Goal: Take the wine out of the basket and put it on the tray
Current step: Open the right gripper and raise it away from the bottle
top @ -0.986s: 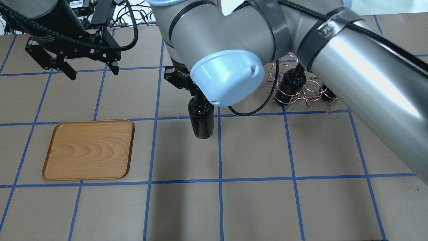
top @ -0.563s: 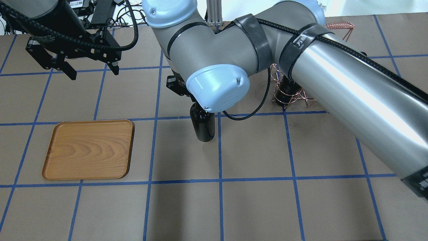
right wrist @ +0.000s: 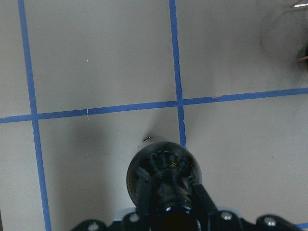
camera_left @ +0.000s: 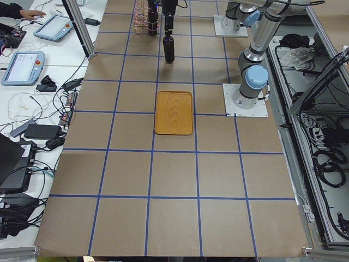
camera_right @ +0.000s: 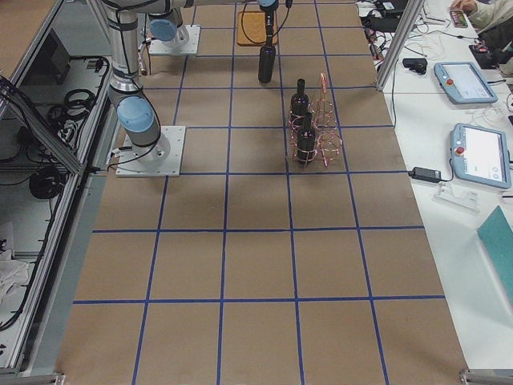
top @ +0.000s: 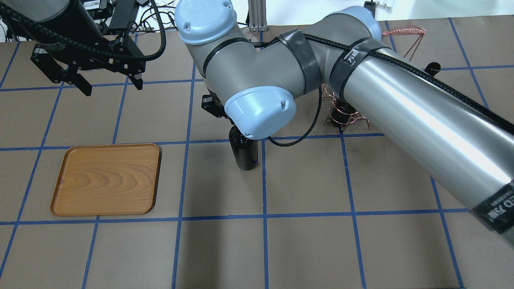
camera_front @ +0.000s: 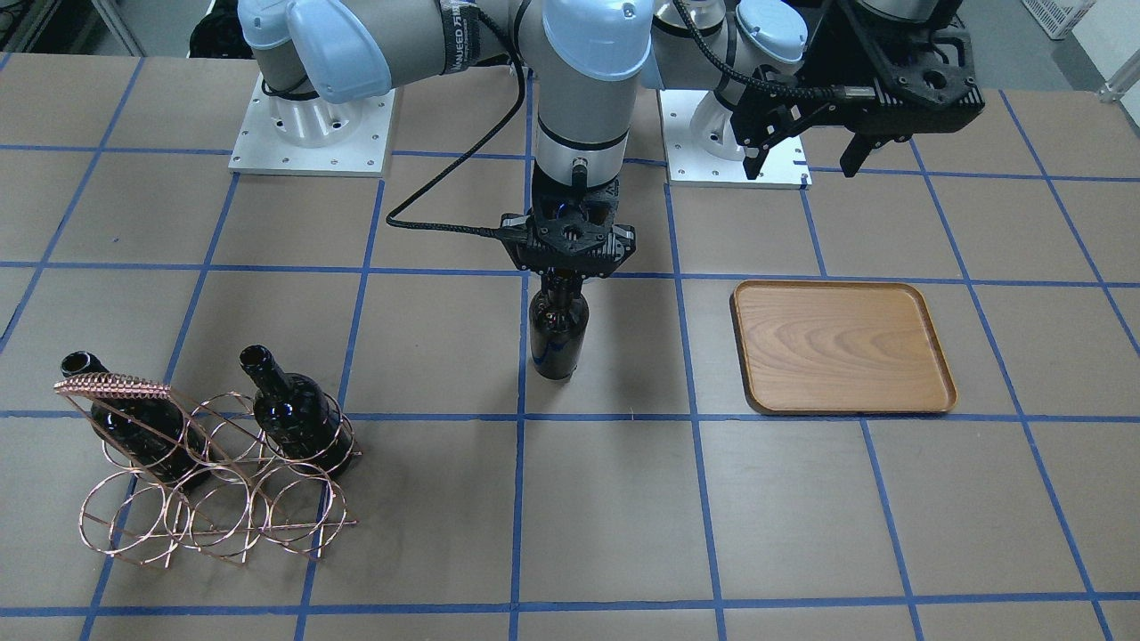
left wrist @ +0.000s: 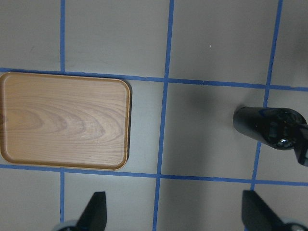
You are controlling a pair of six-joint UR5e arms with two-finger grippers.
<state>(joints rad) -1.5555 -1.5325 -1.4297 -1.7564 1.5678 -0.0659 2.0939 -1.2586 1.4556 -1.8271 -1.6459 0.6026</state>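
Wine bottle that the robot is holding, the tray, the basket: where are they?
wine bottle (camera_front: 558, 334), front-facing view, on its dark body.
tray (camera_front: 842, 345), front-facing view, on its bare wooden floor.
basket (camera_front: 111, 385), front-facing view, on its coil-wrapped top bar.

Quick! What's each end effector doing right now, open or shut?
Left end effector: open, holding nothing.
Right end effector: shut on the neck of a bottle.

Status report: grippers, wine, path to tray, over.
Right gripper shut on wine neck, wine upright short of tray. Left gripper open, empty. Nothing between wine and tray.
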